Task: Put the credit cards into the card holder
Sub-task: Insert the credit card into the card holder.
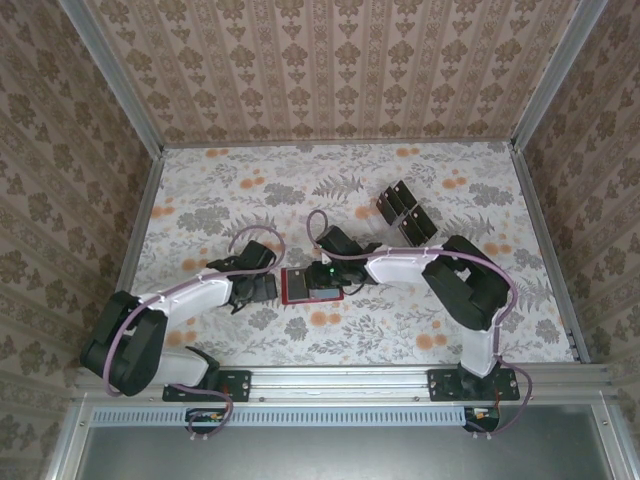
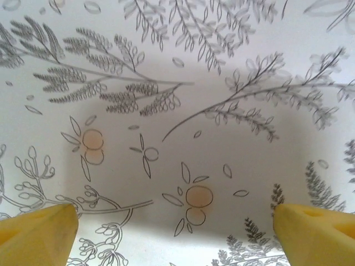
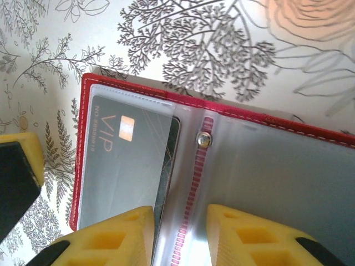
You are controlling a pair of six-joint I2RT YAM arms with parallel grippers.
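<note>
The card holder (image 1: 296, 287) lies open and flat on the desk (image 1: 200, 190), at the centre of the top view between the two arms. In the right wrist view its red rim (image 3: 84, 144) frames clear plastic sleeves, and one dark card marked VIP (image 3: 125, 166) sits in the sleeve at centre left, its inner edge close to the spine. The rest of the credit cards (image 1: 405, 212) are grouped in the upper right of the top view, well apart from the holder.

The right gripper (image 3: 180, 233) hovers over the holder's spine. Its yellow fingers (image 3: 111, 238) stand a little apart, and nothing looks pinched between them. The left gripper (image 2: 177, 227) hangs just left of the holder in the top view. Its fingers (image 2: 39, 230) are spread wide over bare patterned desk and hold nothing.

The cards look thin, stiff, light and slick, so a flat one would be awkward to lift off the desk. A pinch across one short end seems best, since it leaves the far edge free to lead into a sleeve mouth. The sleeves look soft and floppy, and a card may snag at the opening or buckle the plastic. The holder itself looks light enough to skid when pushed. Pressing its red rim down with the left fingers would probably steady it.
</note>
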